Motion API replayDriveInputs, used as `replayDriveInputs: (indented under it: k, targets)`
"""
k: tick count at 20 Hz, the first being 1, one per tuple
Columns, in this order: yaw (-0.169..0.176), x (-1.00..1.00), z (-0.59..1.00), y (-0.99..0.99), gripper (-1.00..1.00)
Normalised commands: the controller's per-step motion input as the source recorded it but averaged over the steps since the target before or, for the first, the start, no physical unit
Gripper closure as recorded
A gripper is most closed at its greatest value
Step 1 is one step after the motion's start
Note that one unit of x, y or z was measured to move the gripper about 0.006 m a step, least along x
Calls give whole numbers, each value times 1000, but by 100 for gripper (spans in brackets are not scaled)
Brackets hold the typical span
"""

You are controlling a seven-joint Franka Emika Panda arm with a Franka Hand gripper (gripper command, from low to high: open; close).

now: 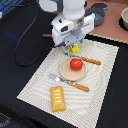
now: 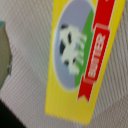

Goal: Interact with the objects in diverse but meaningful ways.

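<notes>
1. Presently my claw (image 1: pixel 74 46) hangs over the small bright yellow butter block (image 1: pixel 74 49); jaws opening.
2. Block sits at twelve o'clock from the red round tomato (image 1: pixel 75 63) on the tan plate (image 1: pixel 64 71).
3. Wrist view: block's cow label (image 2: pixel 75 45) fills the frame.

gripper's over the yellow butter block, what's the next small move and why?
Probably a short straight lift away, as the block has just been let go. The gripper sits just above the yellow butter block on the placemat, and the block's label fills the wrist view, so it looks roughly centred. The fingers are opening.
</notes>
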Motion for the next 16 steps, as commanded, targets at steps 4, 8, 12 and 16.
replayDriveInputs:
  k: [4,8,12,16]
  targets:
    - [148,-809,231,275,-100]
    - [148,-855,10,105,-100]
    - [147,-761,-90,0,-100]
    - [140,-694,-137,-36,-100]
